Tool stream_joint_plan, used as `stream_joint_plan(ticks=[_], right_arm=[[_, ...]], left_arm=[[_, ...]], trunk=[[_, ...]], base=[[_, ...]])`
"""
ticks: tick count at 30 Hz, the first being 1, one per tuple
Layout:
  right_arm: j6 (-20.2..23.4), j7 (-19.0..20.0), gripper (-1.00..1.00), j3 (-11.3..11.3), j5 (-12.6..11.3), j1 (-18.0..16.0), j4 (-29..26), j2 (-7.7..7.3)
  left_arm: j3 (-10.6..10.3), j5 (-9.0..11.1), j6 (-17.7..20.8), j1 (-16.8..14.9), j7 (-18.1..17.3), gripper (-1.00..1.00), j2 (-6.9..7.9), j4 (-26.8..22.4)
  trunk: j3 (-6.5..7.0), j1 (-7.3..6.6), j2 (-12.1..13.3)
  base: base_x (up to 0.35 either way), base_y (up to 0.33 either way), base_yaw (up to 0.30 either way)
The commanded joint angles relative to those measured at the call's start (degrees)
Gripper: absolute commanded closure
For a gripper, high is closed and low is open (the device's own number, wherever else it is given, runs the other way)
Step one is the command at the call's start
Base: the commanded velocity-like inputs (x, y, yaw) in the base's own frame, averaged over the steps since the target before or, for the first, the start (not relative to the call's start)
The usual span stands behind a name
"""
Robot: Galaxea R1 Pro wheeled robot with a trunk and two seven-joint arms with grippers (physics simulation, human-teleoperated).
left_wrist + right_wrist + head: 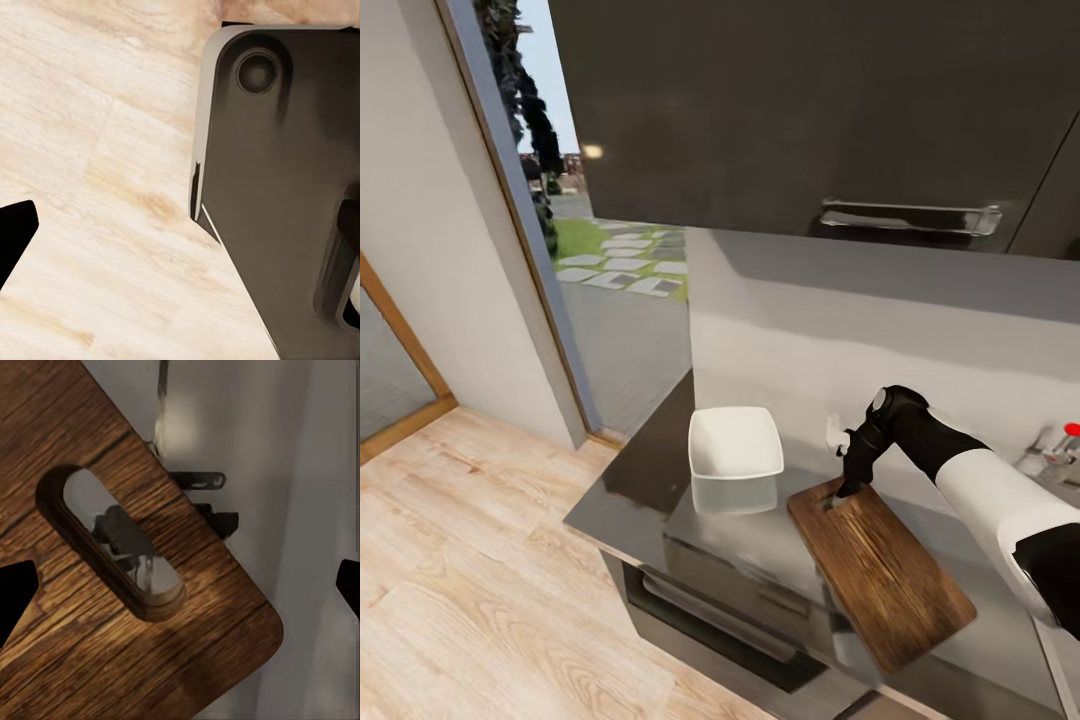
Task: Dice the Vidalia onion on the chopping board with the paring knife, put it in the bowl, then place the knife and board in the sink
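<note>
The dark brown chopping board (pixel 885 575) lies on the glossy countertop (pixel 645 480), its handle slot (pixel 112 540) at the far end. My right gripper (pixel 847 490) hovers just over that slotted end, open, with its fingertips (pixel 15 592) spread wide on both sides of the board's corner (pixel 247 622). The white bowl (pixel 735 445) stands left of the board, close to it. At the right edge show clear glass bottles, one with a red cap; the sink's basin is hidden by my right arm. My left gripper (pixel 180 225) hangs open over the floor. The onion and the paring knife are out of view.
Dark wall cabinets with a chrome handle (pixel 910 215) hang above the counter. A dark oven front (pixel 730 620) sits under the countertop. Left of the counter are a glass door (pixel 610 250) and pale wood floor (pixel 470 560). My own dark base (pixel 285 187) shows beside the left gripper.
</note>
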Motion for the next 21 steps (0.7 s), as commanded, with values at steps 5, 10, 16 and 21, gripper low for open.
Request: stream_joint_plan(ticks=[5, 10, 16, 21], right_arm=[[0.6, -0.5, -1.00, 0.3, -0.1, -0.1, -0.1, -0.05], [0.6, -0.8, -1.00, 0.3, -0.2, -0.1, -0.1, -0.05], [0.6, -1.0, -1.00, 0.3, -0.2, -0.1, -0.1, -0.05], [0.5, -1.2, -1.00, 0.3, -0.3, -0.1, -0.1, -0.05]], left_arm=[[0.3, 0.2, -0.1, 0.0, 0.0, -1.00, -0.01, 0.0], [0.3, 0.2, -0.1, 0.0, 0.0, -1.00, -0.04, 0.0], [0.3, 0.1, -0.1, 0.0, 0.0, -1.00, -0.05, 0.0], [0.3, 0.2, -0.2, 0.0, 0.0, -1.00, -0.05, 0.0]], trunk=[[-0.51, 0.04, -0.1], [-0.90, 0.04, -0.1], [-1.31, 0.04, -0.1], [-1.64, 0.04, -0.1]], base=[[0.045, 0.000, 0.000], [0.004, 0.000, 0.000], [0.000, 0.000, 0.000], [0.000, 0.000, 0.000]])
